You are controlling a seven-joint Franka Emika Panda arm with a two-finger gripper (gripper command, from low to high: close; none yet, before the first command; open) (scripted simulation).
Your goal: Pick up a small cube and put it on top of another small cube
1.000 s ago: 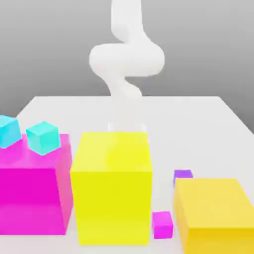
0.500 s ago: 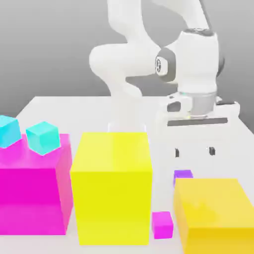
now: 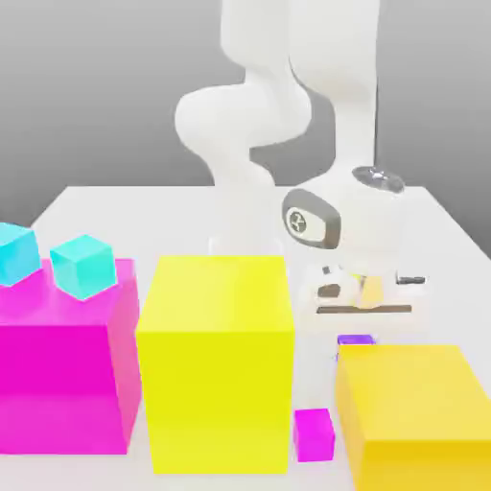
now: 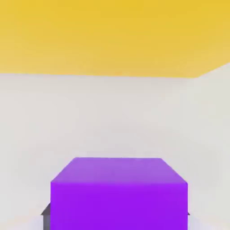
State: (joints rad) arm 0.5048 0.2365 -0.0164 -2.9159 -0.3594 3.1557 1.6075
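Purple small cube [image 4: 118,193] square-on to camera, flat on table [image 4: 115,117], pincer grip state unclear.

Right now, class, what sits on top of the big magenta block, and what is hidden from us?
Two small cyan cubes sit on the big magenta block, one at the exterior view's left edge, the other near the block's right end. The far part of its top, behind those cubes, is covered, so anything there cannot be seen.

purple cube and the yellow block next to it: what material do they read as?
Small deep purple-violet cube: opaque, matte, uniform colour, sharp edges, no glare; plastic-like at best. Large yellow block: same flat matte look, soft shading only. Both are untextured renders, so the actual material stays open.
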